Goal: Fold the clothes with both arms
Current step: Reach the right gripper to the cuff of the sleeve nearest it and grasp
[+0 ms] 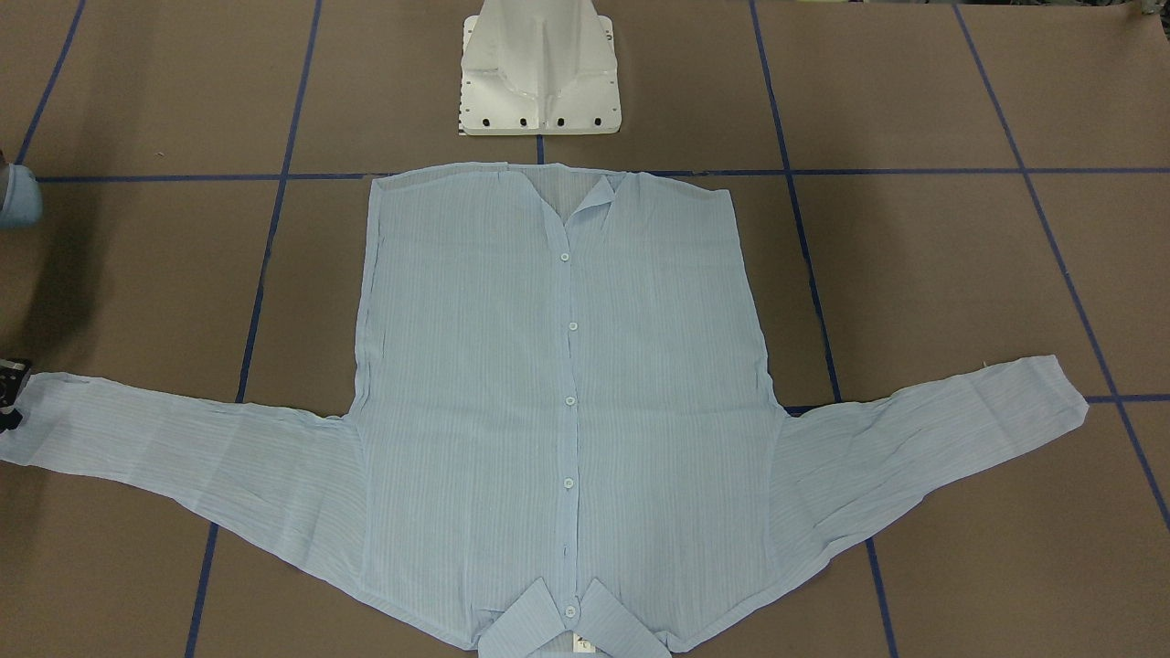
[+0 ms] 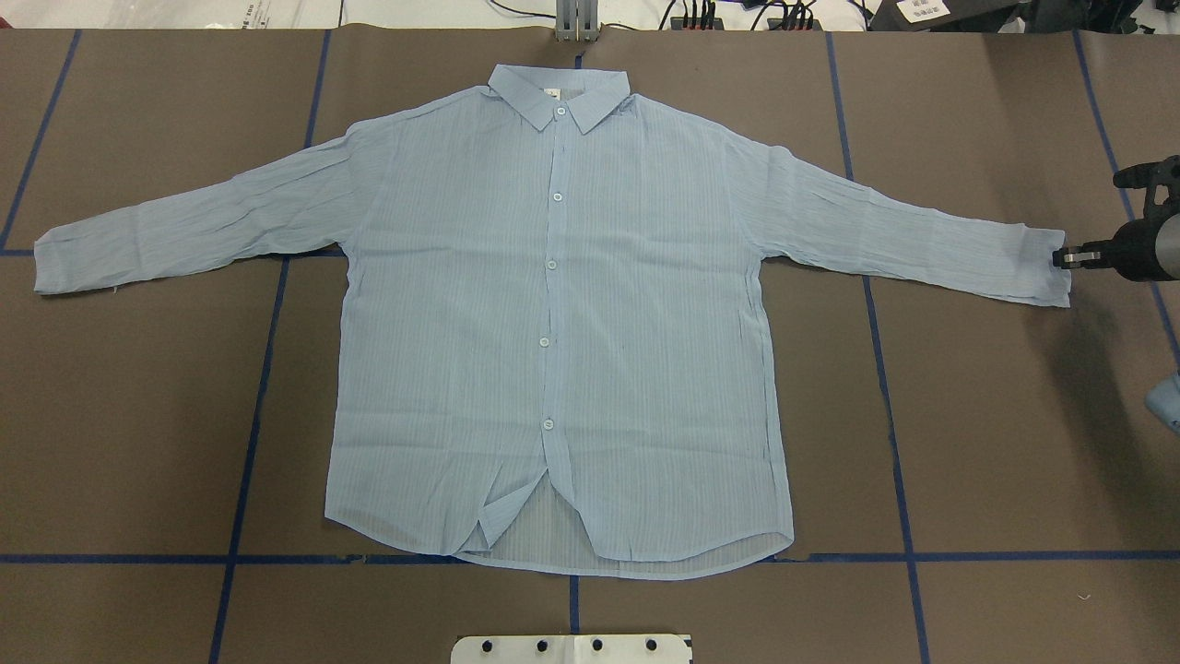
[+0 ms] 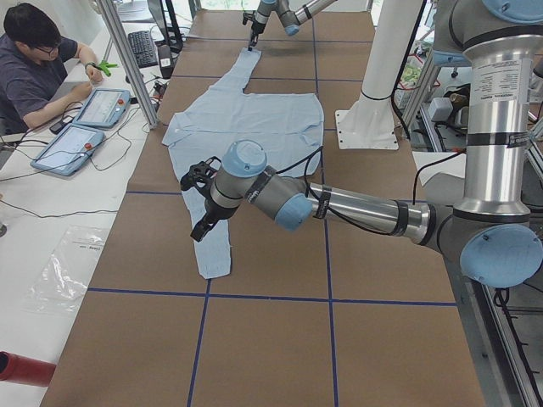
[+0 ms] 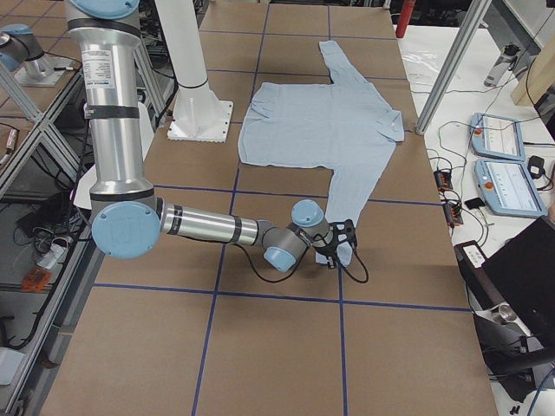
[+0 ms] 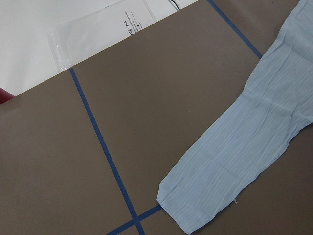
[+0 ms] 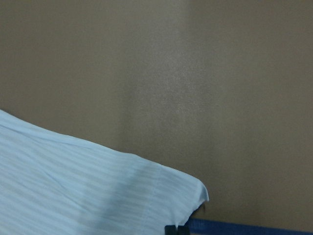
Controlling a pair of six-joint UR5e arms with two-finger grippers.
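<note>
The pale-blue shirt (image 2: 553, 323) lies flat and buttoned on the brown table, collar away from the robot and both sleeves spread out sideways. My right gripper (image 2: 1062, 258) is at the table's right side, low and pointing steeply down, shut on the end of the right-hand sleeve's cuff (image 2: 1042, 267). That gripper also shows in the front view (image 1: 11, 395) and the right-side view (image 4: 334, 250). Its dark fingertips (image 6: 172, 229) sit just under the cuff corner. My left gripper (image 3: 197, 203) hovers above the other sleeve (image 5: 234, 156), and I cannot tell whether it is open or shut.
The white pedestal (image 1: 539, 73) stands behind the shirt's hem. Blue tape lines (image 2: 263, 369) grid the brown table cover. A person (image 3: 34, 68) sits at a side table with tablets (image 3: 85, 127). A clear plastic bag (image 5: 98, 29) lies on the white surface past the table edge.
</note>
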